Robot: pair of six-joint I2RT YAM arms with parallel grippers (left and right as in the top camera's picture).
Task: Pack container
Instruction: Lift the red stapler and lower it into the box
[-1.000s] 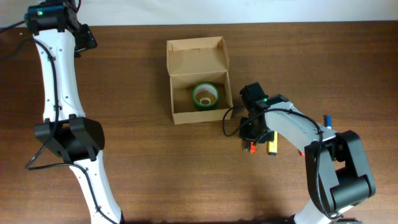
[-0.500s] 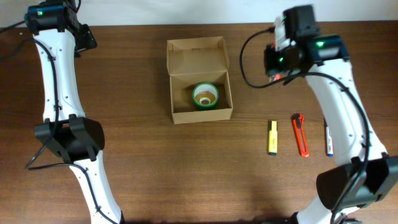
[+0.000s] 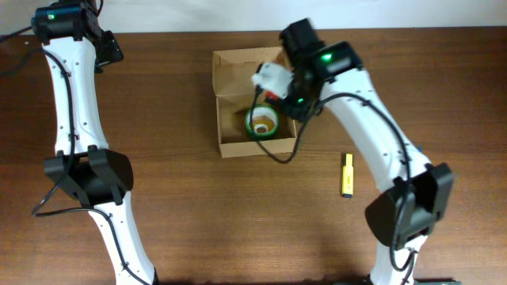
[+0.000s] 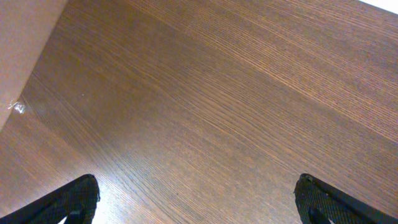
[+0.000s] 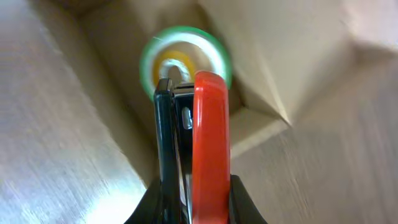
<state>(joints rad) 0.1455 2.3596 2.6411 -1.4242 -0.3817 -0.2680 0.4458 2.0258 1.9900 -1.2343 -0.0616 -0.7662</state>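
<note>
Stapler [image 5: 208, 143] has moved over open tan-brown container [image 3: 247, 71].

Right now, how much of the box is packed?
The green tape roll already sits in the container. The right fingers hold a red and black stapler above it. Left to do: the yellow marker lies on the table, and the lid is open.
</note>
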